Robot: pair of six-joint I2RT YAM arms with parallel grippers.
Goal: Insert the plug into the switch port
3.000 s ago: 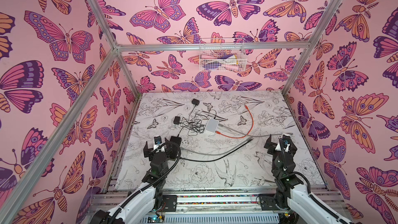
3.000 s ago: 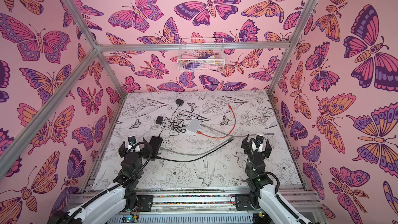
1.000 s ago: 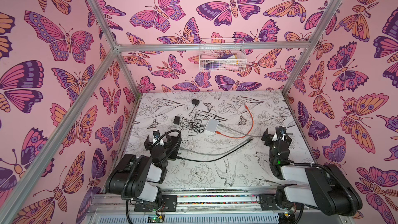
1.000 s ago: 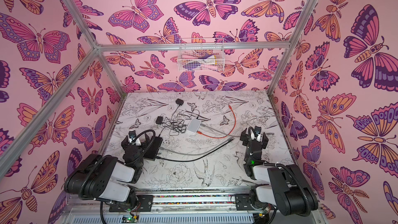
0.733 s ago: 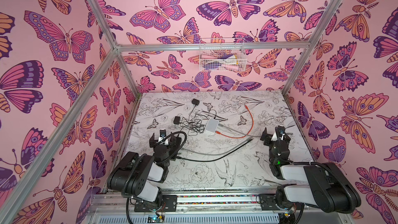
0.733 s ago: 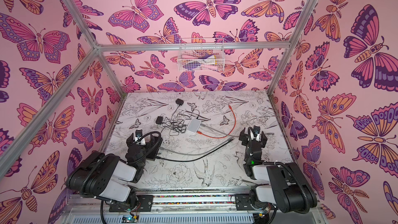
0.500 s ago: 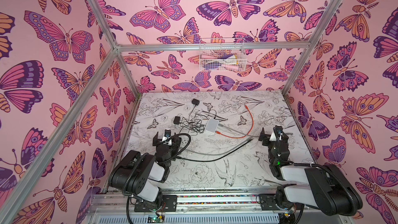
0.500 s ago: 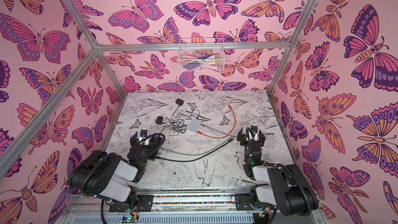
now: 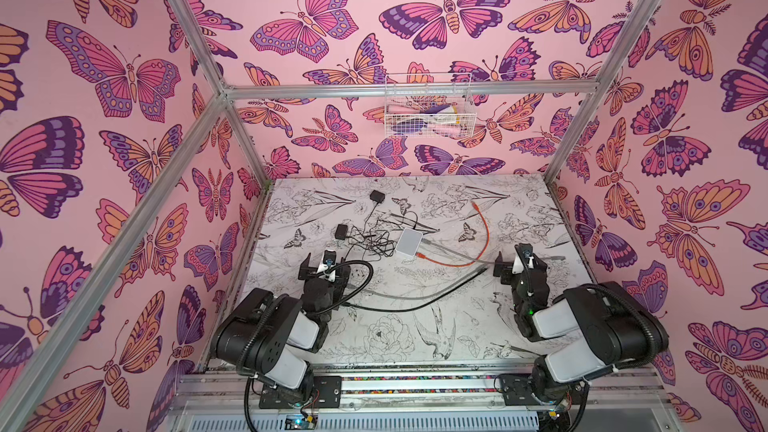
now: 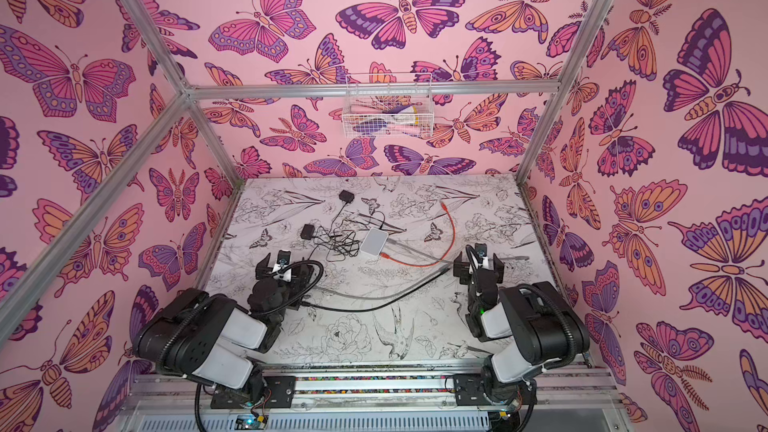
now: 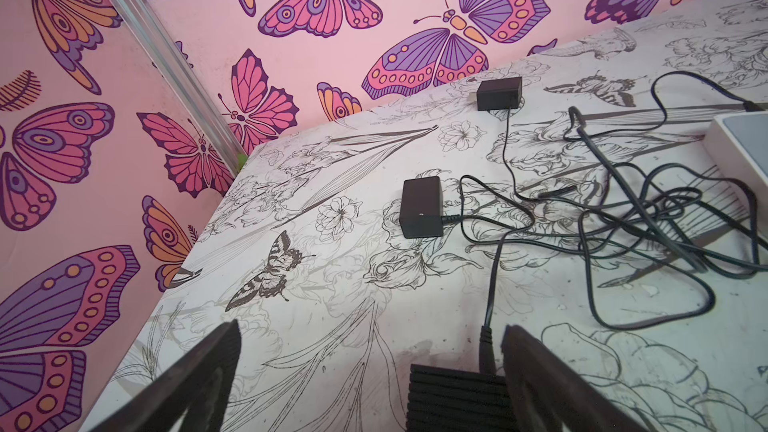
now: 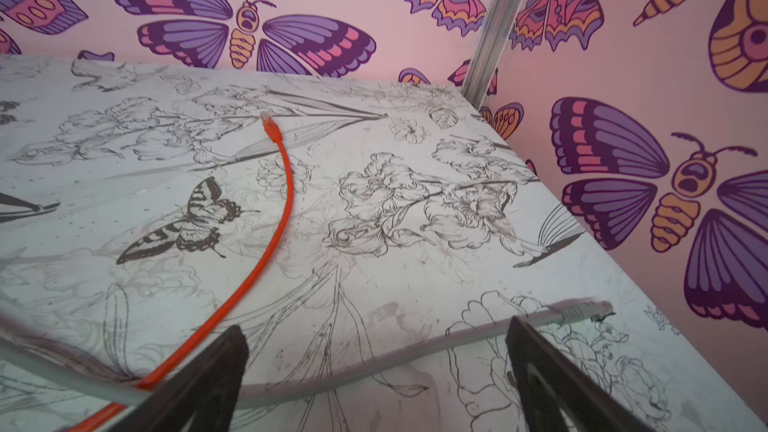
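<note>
Flower-printed table [image 9: 395, 338] with white switch [image 9: 409, 243], orange cable [image 12: 286, 184], grey cable [image 12: 557, 317], black adapters [image 11: 420, 206] and seemingly tangled cords [image 11: 648, 218]

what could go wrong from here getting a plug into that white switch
1. The switch looks unfixed on the table; an insertion push may slide it unless a gripper braces it.
2. The tangled black cords beside it could snag the open left gripper.
3. The orange cable and grey cable run close together by the open right gripper; it might pinch both, or the wrong one.
</note>
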